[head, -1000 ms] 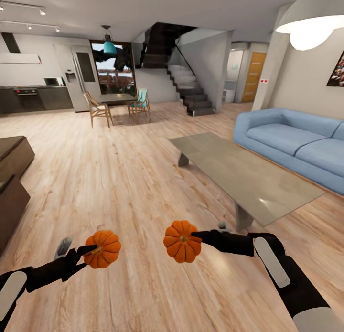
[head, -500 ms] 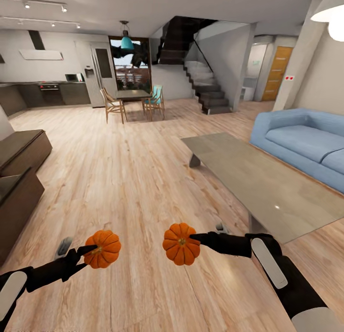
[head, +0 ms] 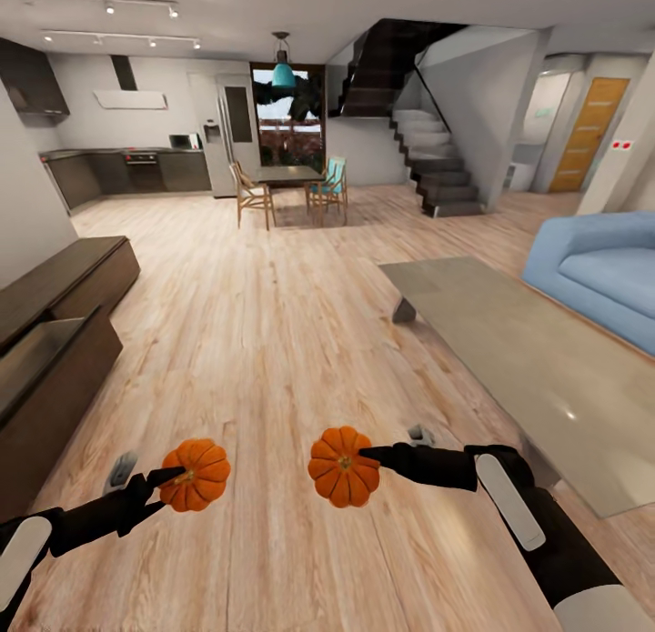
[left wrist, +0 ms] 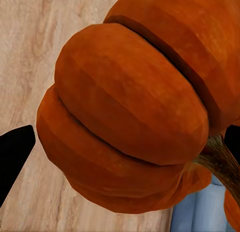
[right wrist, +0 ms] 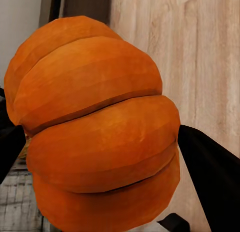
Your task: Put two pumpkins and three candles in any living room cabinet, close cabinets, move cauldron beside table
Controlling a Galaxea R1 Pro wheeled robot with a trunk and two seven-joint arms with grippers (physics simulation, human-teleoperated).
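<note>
Camera heading has swung left since the earlier frame: the dark brown cabinet point(head: 55, 341) shows more fully, the blue sofa point(head: 600, 277) less. Both arms hold as before. Left gripper point(head: 173, 476) pinches the left pumpkin point(head: 196, 474); right gripper point(head: 366, 454) pinches the right pumpkin point(head: 343, 466). Each is a ribbed, matte orange ball held above the plank floor point(head: 273, 341). Stem ends appear to face the camera, though detail is small. The grey table point(head: 528, 350) stands to the right.
</note>
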